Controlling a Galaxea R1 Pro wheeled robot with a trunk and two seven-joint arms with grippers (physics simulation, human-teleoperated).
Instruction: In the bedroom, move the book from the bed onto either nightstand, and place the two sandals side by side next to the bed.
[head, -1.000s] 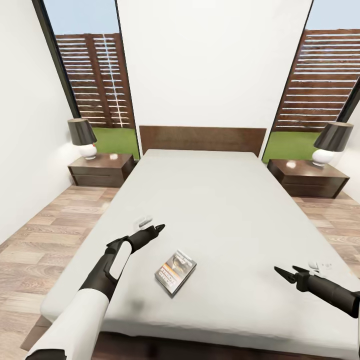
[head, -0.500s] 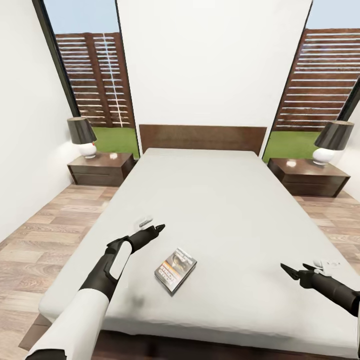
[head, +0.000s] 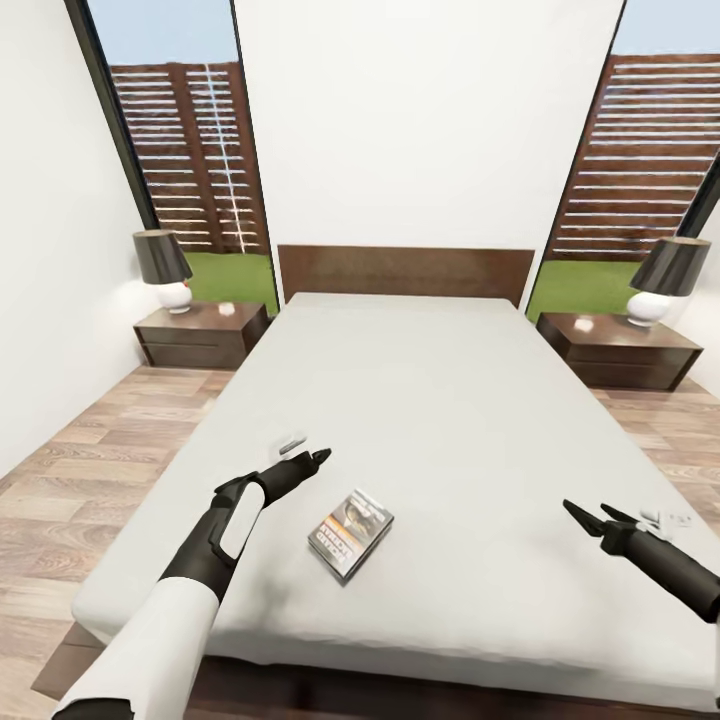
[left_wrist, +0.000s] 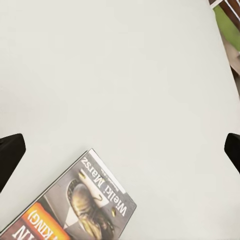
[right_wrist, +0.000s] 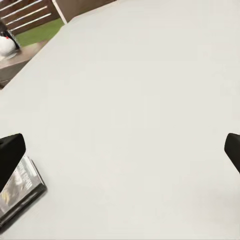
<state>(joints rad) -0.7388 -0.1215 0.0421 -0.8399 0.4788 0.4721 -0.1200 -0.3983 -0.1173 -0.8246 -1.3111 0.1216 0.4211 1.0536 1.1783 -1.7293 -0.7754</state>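
Book (left_wrist: 75, 200) title legible from left wrist — both claws, left (head: 318, 457) and right (head: 587, 517), spread.

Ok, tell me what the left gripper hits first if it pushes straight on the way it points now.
Probably bare mattress: the left gripper, open, looks down at the bed just beyond the book. The book sits off to one side, likely missed, though depth is uncertain.

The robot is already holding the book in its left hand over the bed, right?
Not quite. The book lies flat on the bed, untouched. The left gripper hangs over the bed beside it with its jaws wide open and empty, as the left wrist view shows.
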